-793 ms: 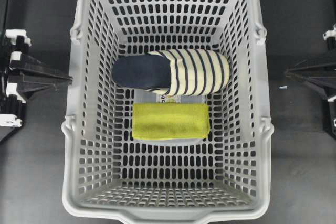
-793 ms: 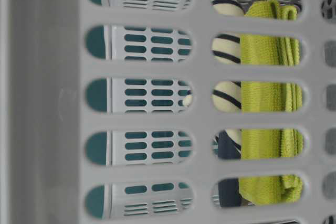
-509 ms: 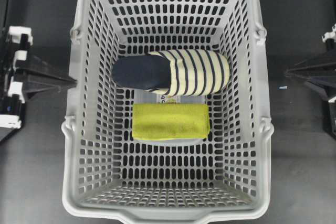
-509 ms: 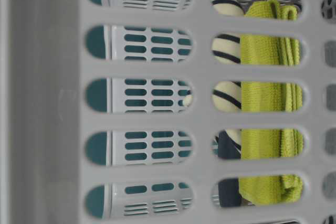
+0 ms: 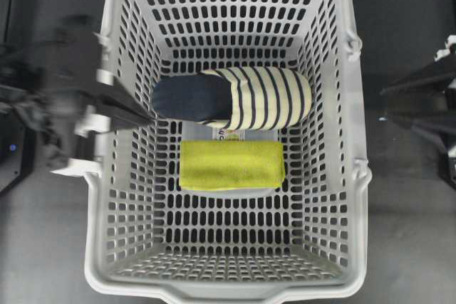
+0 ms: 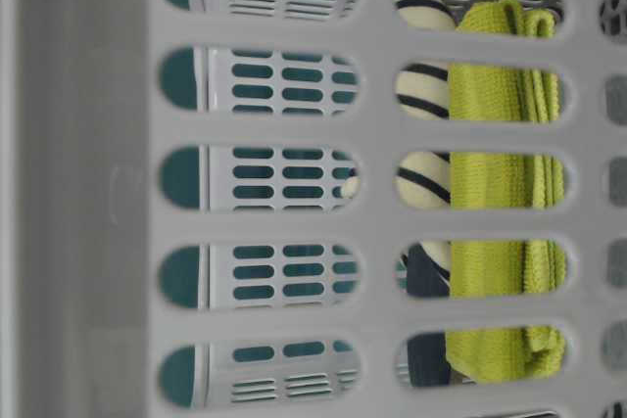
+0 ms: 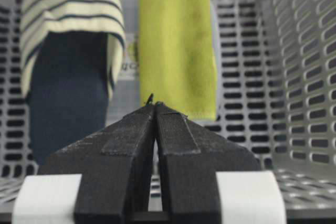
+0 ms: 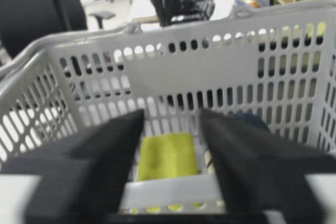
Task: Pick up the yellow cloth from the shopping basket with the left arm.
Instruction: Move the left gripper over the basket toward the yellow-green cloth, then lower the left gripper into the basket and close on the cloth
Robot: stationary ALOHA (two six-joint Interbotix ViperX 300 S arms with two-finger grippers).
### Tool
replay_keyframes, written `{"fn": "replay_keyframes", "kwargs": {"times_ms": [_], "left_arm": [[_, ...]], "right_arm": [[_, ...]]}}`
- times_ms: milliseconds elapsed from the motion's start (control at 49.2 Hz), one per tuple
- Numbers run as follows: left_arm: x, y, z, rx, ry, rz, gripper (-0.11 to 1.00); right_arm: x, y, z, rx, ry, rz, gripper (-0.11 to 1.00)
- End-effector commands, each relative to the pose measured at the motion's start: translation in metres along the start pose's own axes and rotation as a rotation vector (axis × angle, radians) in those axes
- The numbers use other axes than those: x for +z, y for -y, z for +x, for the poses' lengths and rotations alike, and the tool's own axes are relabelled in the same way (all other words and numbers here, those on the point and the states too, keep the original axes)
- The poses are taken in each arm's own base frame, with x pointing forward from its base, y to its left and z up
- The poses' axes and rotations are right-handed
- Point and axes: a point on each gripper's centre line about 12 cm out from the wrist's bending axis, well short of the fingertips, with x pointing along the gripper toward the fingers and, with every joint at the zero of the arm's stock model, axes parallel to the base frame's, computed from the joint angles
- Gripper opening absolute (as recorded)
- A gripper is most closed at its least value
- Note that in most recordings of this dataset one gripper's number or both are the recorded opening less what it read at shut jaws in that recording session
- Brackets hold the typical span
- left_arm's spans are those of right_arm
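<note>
The yellow cloth (image 5: pixel 231 165) lies folded flat on the floor of the grey shopping basket (image 5: pixel 117 48), just in front of the striped slipper (image 5: pixel 235 97). It also shows in the table-level view (image 6: pixel 500 193), the left wrist view (image 7: pixel 177 45) and the right wrist view (image 8: pixel 167 156). My left gripper (image 5: pixel 148 115) is blurred and reaches over the basket's left rim, its tip by the slipper's navy end. Its pointed fingers are shut and empty (image 7: pixel 155 104), above and short of the cloth's near edge. My right gripper (image 5: pixel 385 105) is outside the basket's right wall, open and empty (image 8: pixel 172 116).
The cream-and-navy slipper (image 7: pixel 68 51) lies right next to the cloth, with a white label between them on the floor. High lattice walls (image 7: pixel 304 51) ring the basket's inside. The right wall's rim (image 8: pixel 210 40) stands between my right gripper and the cloth. Dark tabletop surrounds the basket.
My left arm has swung from outside the basket's left side over the rim, its tip now inside by the slipper. My right arm has shifted slightly. Cloth and slipper have not moved.
</note>
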Motion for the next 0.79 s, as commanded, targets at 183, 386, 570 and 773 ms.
{"fn": "replay_keyframes", "kwargs": {"times_ms": [183, 386, 570, 773], "left_arm": [[0.025, 0.002, 0.053, 0.003, -0.147, 0.005, 0.36], [0.02, 0.003, 0.109, 0.008, -0.342, 0.007, 0.87], [0.017, 0.009, 0.149, 0.003, -0.404, 0.008, 0.89], [-0.005, 0.018, 0.181, -0.008, -0.481, 0.024, 0.89]], "right_arm": [[0.01, -0.004, -0.001, 0.017, 0.009, 0.004, 0.8], [0.011, -0.004, -0.002, 0.017, 0.01, 0.004, 0.78], [0.012, -0.005, -0.003, 0.018, 0.021, 0.003, 0.78], [0.012, -0.005, -0.003, 0.019, 0.024, 0.0, 0.78]]}}
